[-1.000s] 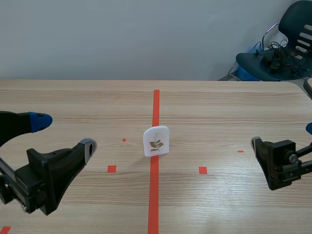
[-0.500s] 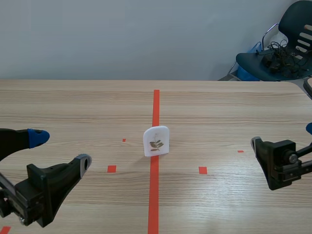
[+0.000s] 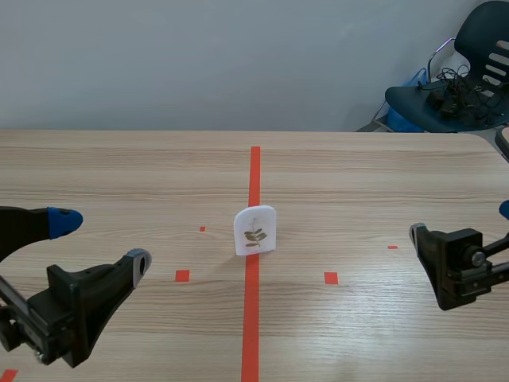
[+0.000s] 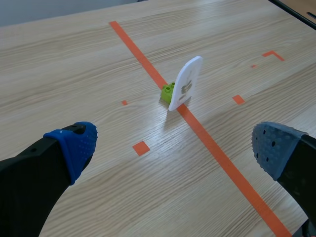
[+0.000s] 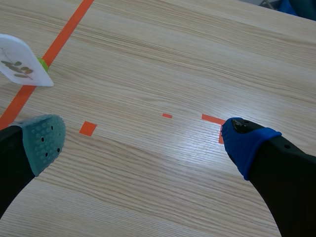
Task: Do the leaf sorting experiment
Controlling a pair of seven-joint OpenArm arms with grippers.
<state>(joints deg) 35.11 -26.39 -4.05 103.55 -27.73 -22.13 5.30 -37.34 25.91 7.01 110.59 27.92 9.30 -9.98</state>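
While left gripper (image 4: pixel 173 148) and right gripper (image 5: pixel 144 142) gape apart, the white arched card (image 3: pixel 255 230) shows brown leaves (image 3: pixel 254 237).

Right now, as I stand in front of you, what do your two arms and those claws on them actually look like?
Both arms are black and blocky. The left gripper has two thick, curved black fingers, each tipped with a soft dotted pad; its pads look blue. The right gripper has the same build, but one pad is grey-green and the other bright blue. No loose cables show on either.

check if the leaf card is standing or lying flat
Standing: the card rests on its lower edge, with a green block at its back.
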